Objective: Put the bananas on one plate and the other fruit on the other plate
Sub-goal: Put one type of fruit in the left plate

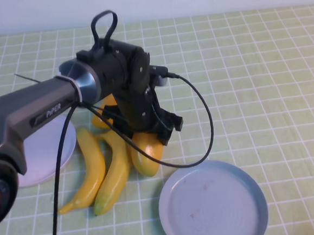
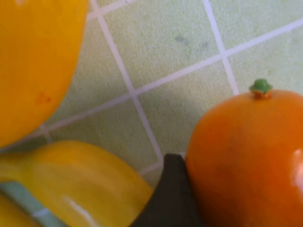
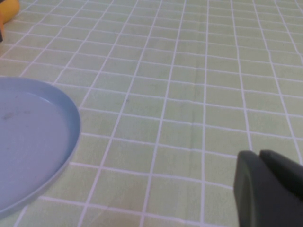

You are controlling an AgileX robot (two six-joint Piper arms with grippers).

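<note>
My left gripper is down among the fruit, shut on a plump orange mango-like fruit beside the two bananas. In the left wrist view this fruit fills the space by one dark finger, which presses against it; the other finger is hidden. Two long yellow bananas lie side by side on the cloth. A second orange-yellow fruit shows partly behind the arm. The pale pink plate is at the left, the grey-blue plate at the front right, both without fruit. My right gripper is shut over bare cloth near the grey-blue plate.
A green checked cloth covers the table. The left arm's black cable loops out over the cloth to the right of the fruit. The right arm is not in the high view.
</note>
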